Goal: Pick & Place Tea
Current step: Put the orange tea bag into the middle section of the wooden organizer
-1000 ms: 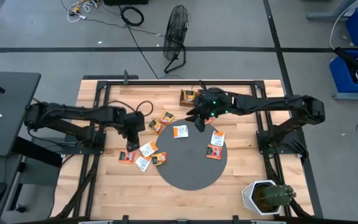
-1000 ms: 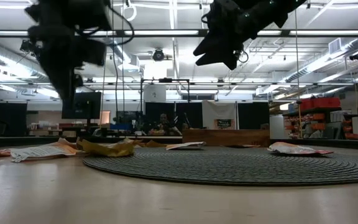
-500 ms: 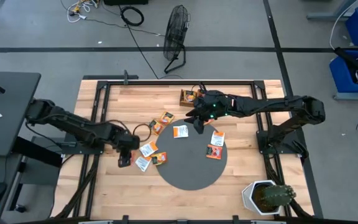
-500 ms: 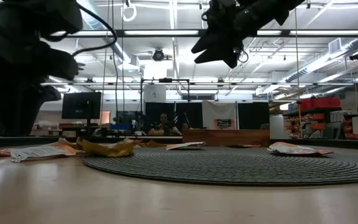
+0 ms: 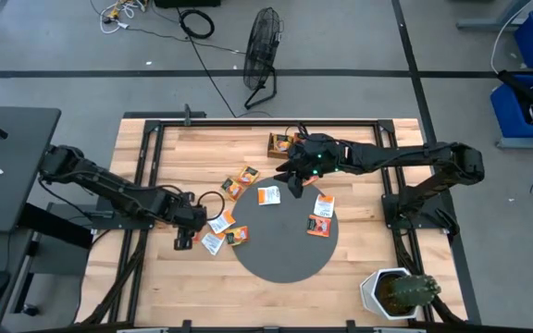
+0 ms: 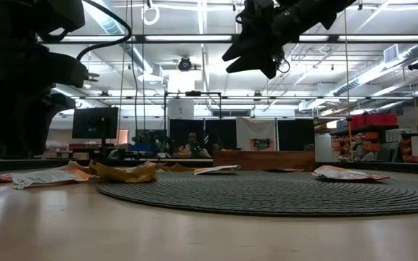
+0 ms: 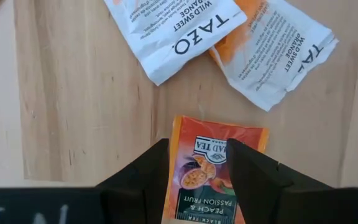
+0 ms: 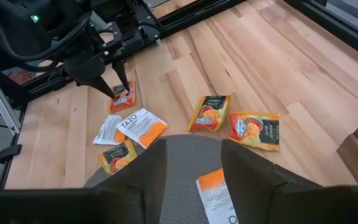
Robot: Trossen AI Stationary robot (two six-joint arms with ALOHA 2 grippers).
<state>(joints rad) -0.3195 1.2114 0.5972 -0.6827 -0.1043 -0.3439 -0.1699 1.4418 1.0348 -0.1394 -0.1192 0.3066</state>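
Tea sachets lie scattered over the wooden table [image 5: 155,148]: a cluster near its left-front part, just off the round dark mat [image 5: 280,254], a pair toward the back, and three more on the mat itself. Your left gripper [image 7: 197,163] is down at the orange-red peach passion fruit sachet [image 7: 212,177] at the cluster's outer end, its two fingers [image 7: 143,177] straddling the packet with the jaws apart and not yet clenched on it. Two white Tazo sachets [image 7: 185,31] lie just beyond it, one overlapping the other.

Watch the close. A flat packet lying flush on wood gives the fingertips little to catch, so I judge they may slide over the foil or shove it along the table rather than lift it. Press too hard and the tips may jam against the wood.

Your right gripper [image 8: 190,163] hangs above the mat's back edge with its jaws apart and nothing between them, near the white sachet [image 5: 268,195] there. Keep it clear of the left arm's path to the mat.
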